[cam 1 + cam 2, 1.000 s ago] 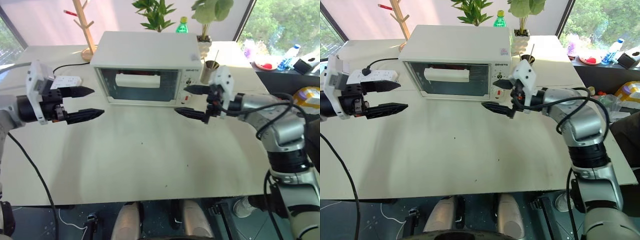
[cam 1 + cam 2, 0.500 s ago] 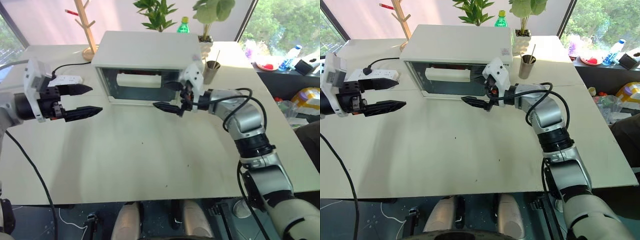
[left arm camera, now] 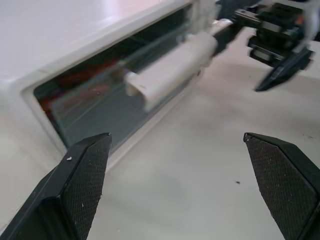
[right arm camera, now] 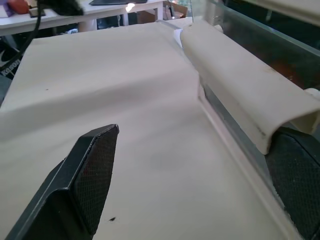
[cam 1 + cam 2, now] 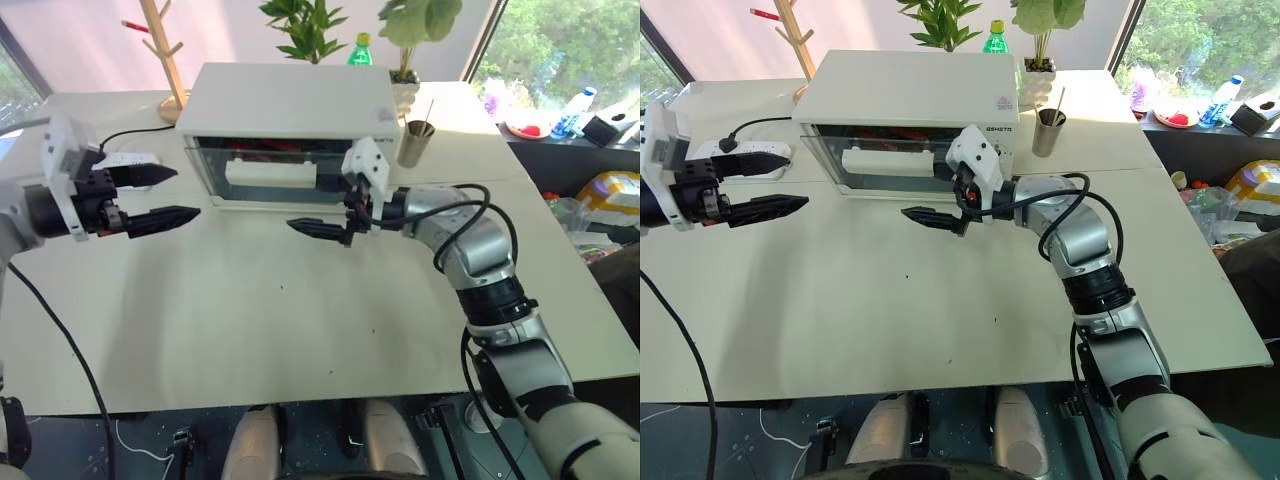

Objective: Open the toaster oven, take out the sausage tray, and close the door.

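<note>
The white toaster oven [image 5: 290, 95] stands at the back middle of the table. Its glass door [image 5: 255, 190] leans out a little at the top, with the wide white bar handle [image 5: 268, 172] across it. Red-brown sausages [image 5: 262, 150] show inside near the top; the sausage tray's metal is hard to make out. My right gripper [image 5: 306, 205] is open at the handle's right end. One of its fingers [image 4: 300, 170] lies behind the bar, the other over the table in front. My left gripper [image 5: 187, 192] hangs open left of the oven, holding nothing.
A white power strip [image 5: 130, 160] with a black cable lies behind the left gripper. A metal cup [image 5: 413, 143] stands right of the oven. A wooden stand [image 5: 165, 50], a green bottle [image 5: 362, 50] and plants line the back. The table [image 5: 300, 330] reaches toward me.
My right gripper has swung left across the oven's front to the handle's right end. The handle sits lower and the door's top has tipped outward. The left gripper stays put.
</note>
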